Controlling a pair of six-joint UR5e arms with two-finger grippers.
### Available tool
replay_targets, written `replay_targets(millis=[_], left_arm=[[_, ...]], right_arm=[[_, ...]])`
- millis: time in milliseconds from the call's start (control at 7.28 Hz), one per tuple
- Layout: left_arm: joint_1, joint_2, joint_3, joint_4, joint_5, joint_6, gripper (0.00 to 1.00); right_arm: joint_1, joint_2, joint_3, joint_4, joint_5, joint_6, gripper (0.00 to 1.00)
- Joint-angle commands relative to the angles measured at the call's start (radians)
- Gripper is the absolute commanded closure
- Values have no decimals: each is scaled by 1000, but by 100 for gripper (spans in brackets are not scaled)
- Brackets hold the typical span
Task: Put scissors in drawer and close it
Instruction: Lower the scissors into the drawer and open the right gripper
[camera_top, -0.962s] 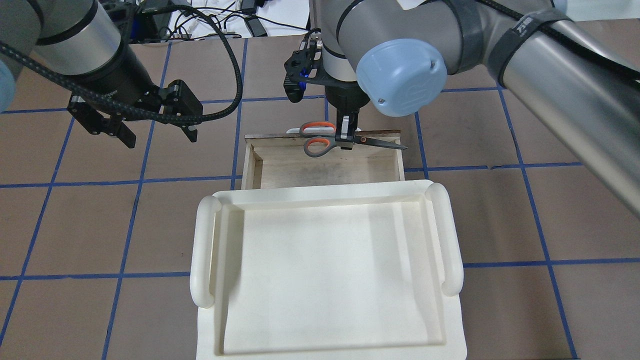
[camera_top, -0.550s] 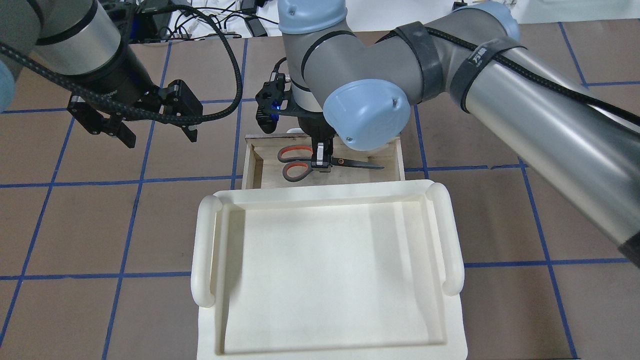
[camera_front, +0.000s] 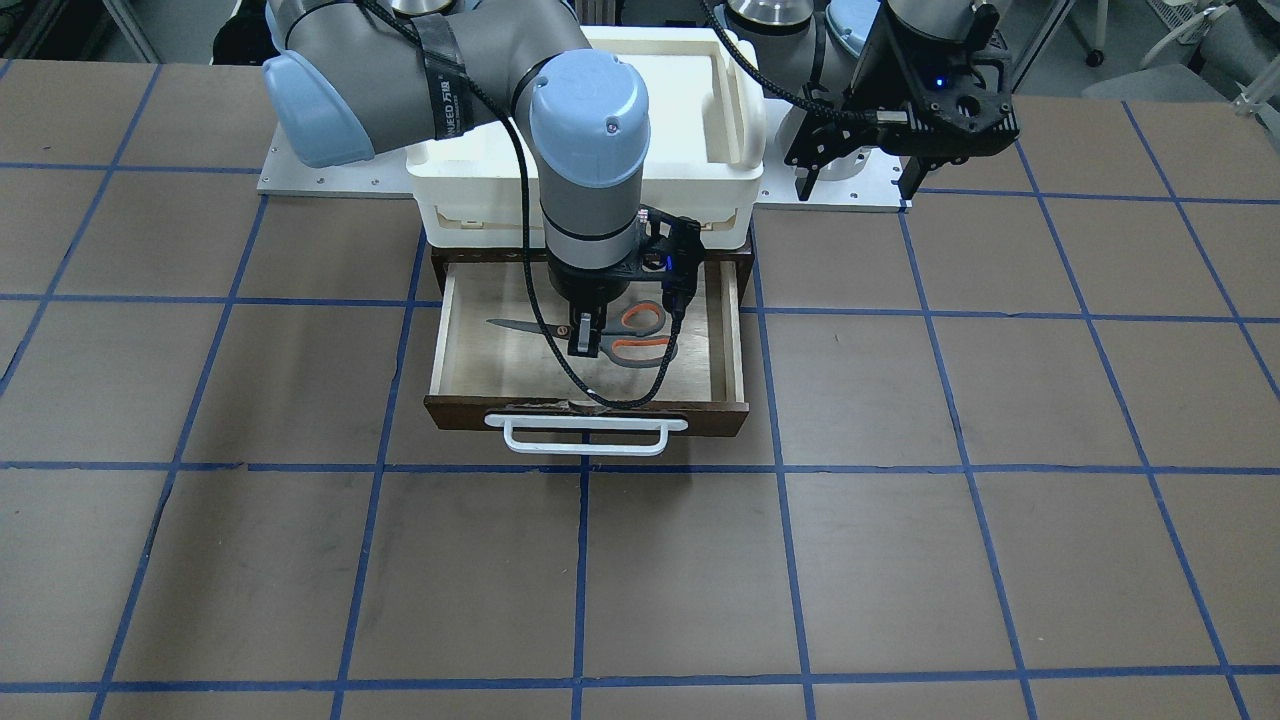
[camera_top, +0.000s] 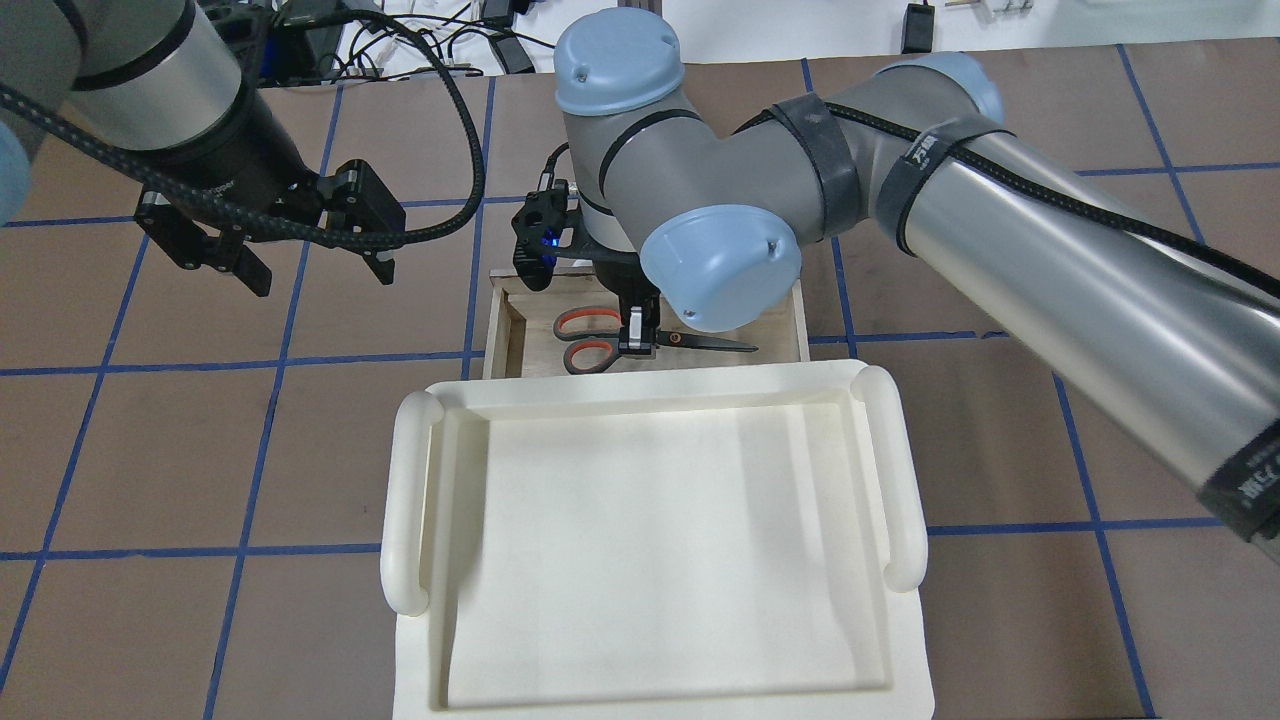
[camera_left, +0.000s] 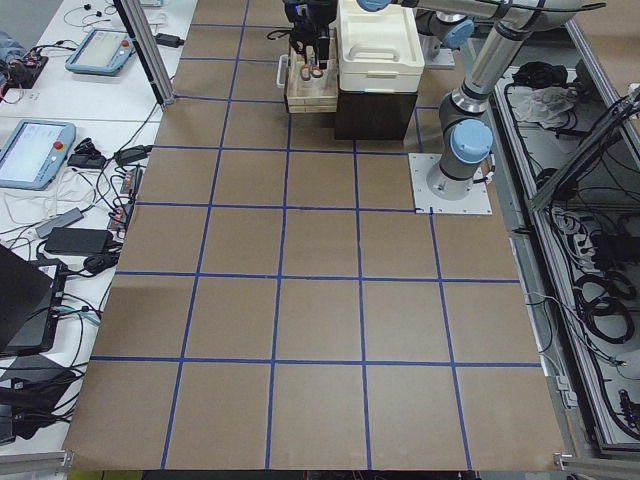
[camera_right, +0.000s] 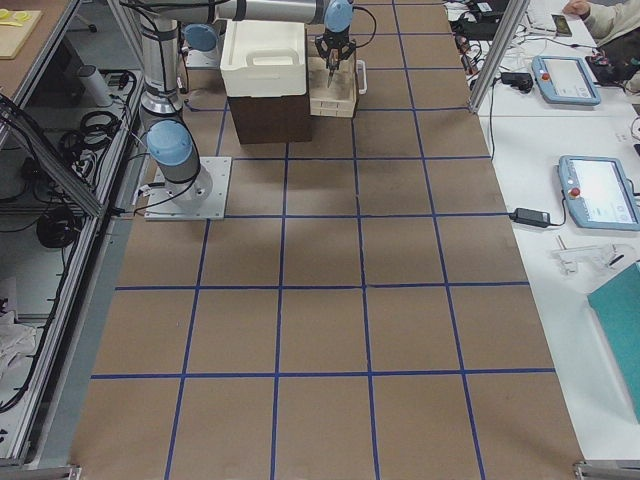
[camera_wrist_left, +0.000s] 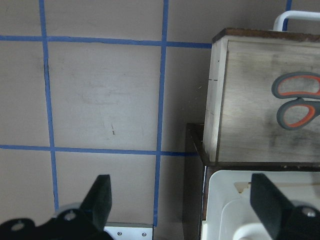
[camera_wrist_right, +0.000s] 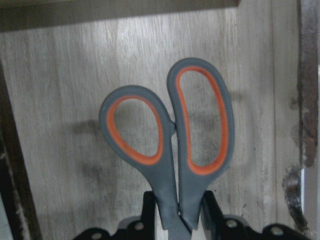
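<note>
The scissors (camera_top: 590, 340), with grey handles lined orange and silver blades, are held level inside the open wooden drawer (camera_top: 498, 330). My right gripper (camera_top: 636, 340) is shut on the scissors near the pivot, low over the drawer floor. In the right wrist view the handles (camera_wrist_right: 170, 130) cast a shadow on the plywood. In the front view the scissors (camera_front: 640, 335) lie behind the dark brown drawer front (camera_front: 700, 412). My left gripper (camera_top: 320, 272) is open and empty, hovering over the table left of the drawer. Its wrist view shows the handles (camera_wrist_left: 297, 100).
A white plastic bin (camera_top: 410, 500) sits on the dark cabinet above the drawer and hides the drawer's rear part. The white bar handle (camera_front: 585, 436) sticks out from the drawer front. Brown table with blue grid lines lies all around.
My right gripper has carried the scissors from above the drawer's front edge toward the robot and down into the drawer. The left arm has not moved.
</note>
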Motion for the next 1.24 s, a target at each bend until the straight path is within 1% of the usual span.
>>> replay_targets(millis=[0, 137, 275, 412, 687, 824, 962, 1099], left_arm=[[0, 0, 0, 0, 1, 0, 0], [0, 0, 0, 0, -1, 0, 0], [0, 0, 0, 0, -1, 0, 0], [0, 0, 0, 0, 1, 0, 0], [0, -8, 0, 11, -1, -2, 0], [0, -14, 2, 15, -2, -2, 0], [-1, -29, 12, 18, -4, -6, 0], [-3, -40, 14, 44, -5, -20, 0]], right_arm=[[0, 19, 2, -13, 0, 12, 100], [0, 16, 2, -22, 0, 28, 79], [2, 16, 2, -33, 2, 37, 30], [2, 13, 0, -33, 32, 96, 0], [0, -14, -4, -30, 29, 108, 0], [-9, -45, -9, -21, 23, 152, 0], [-24, -72, -10, -21, 17, 287, 0], [-62, -85, -10, -21, 8, 486, 0]])
